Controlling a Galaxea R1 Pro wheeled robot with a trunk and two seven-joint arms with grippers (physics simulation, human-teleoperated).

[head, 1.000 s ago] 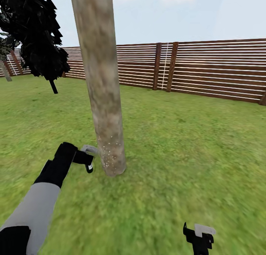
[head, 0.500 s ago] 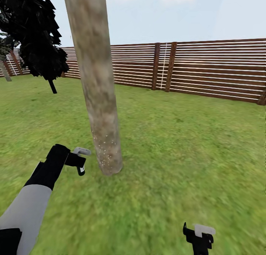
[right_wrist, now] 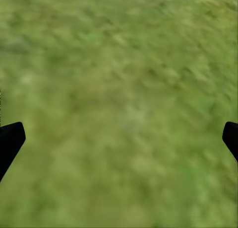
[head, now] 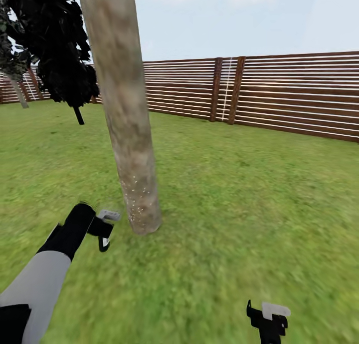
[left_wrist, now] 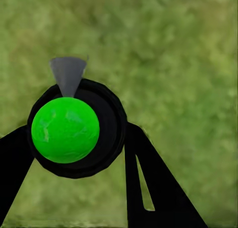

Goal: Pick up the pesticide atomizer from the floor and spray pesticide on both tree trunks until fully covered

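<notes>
Left gripper [left_wrist: 74,158] pinches the pesticide atomizer [left_wrist: 74,126]: black round body with a bright green disc facing the wrist camera, grey nozzle cone [left_wrist: 68,74] aimed over grass [head: 239,194]. In head view it hangs low, just beside the tree trunk [head: 130,149], whose base carries pale speckles.

Right gripper [right_wrist: 119,138]: fingers spread wide, nothing between.

Judgement: aim nozzle squarely at bark, work upward over unspeckled trunk.

No legible writing or label.
</notes>
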